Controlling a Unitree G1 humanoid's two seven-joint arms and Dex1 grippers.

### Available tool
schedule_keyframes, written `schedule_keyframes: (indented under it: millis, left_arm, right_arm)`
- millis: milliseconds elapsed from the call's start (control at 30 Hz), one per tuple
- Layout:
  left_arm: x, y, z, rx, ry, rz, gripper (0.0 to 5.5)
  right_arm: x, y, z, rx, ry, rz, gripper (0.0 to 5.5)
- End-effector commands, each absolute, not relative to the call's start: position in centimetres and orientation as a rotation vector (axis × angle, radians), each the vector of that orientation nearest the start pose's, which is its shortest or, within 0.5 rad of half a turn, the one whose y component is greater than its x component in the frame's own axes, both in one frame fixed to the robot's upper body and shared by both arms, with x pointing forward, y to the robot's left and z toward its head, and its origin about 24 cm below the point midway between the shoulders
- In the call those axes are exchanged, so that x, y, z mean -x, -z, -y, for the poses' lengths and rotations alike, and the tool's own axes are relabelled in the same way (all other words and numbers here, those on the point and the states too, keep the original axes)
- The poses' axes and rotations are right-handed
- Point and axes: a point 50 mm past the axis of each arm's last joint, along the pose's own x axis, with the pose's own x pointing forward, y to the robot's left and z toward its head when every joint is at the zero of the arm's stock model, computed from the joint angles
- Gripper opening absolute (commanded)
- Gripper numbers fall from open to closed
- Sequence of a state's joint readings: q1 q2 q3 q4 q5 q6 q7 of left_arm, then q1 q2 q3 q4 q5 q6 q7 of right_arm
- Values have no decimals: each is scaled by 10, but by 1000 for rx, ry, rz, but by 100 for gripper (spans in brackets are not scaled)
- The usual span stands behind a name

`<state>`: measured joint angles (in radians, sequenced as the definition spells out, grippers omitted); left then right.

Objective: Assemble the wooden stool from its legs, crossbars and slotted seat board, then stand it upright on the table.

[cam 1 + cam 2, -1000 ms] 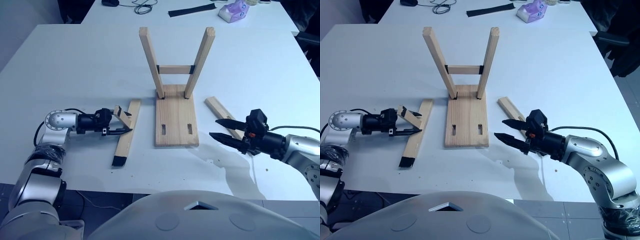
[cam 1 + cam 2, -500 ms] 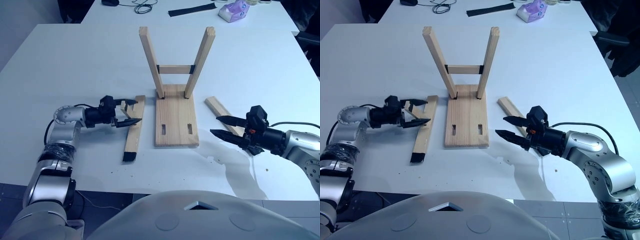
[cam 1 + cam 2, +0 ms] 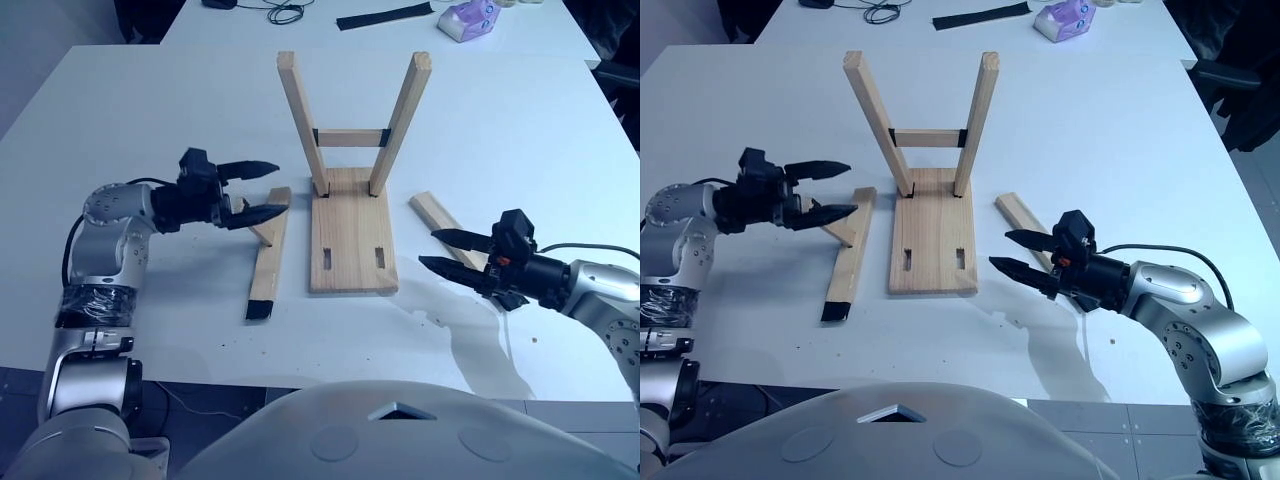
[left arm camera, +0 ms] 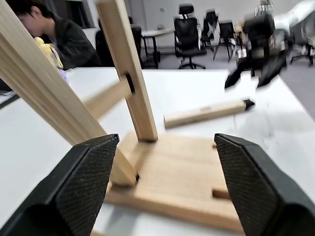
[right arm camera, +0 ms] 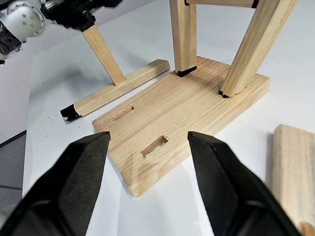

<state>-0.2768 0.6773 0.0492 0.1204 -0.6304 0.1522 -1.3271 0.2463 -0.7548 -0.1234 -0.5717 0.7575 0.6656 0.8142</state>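
The slotted seat board [image 3: 352, 245] lies flat mid-table. Two legs [image 3: 300, 120] joined by a crossbar [image 3: 350, 138] stand upright in its far slots; the two near slots are empty. A loose leg [image 3: 266, 260] with a short crossbar stub [image 3: 263, 232] sticking up lies left of the board. My left gripper [image 3: 280, 188] hovers open just above that stub, touching nothing. Another loose leg [image 3: 443, 224] lies right of the board. My right gripper [image 3: 427, 249] is open beside its near end, low over the table. From the right wrist I see the board [image 5: 192, 105] and stub [image 5: 102, 53].
A black strip [image 3: 385, 18], cables [image 3: 285, 12] and a small purple-white object [image 3: 468, 20] lie on the far table. The white table [image 3: 150, 130] has free room left, right and in front of the board.
My left gripper pushed the loose leg toward the board, then let go of the crossbar stub, rose and opened wide. The right gripper has barely moved.
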Motion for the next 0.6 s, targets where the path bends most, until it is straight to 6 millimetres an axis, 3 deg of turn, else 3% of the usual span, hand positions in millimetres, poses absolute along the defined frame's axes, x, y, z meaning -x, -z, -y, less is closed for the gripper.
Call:
schedule_keyframes:
  millis: [33, 167, 600]
  left_arm:
    - [-270, -154, -222, -33, 1288, 26, 388]
    - [-274, -167, -216, 45, 1299, 26, 440]
    - [-262, -168, -205, 135, 1371, -51, 440]
  right_arm:
    - [-174, -106, 195, -57, -1007, -396, 291]
    - [-173, -104, 193, -60, -1000, -393, 291]
    - [-169, -99, 186, -79, -989, -390, 291]
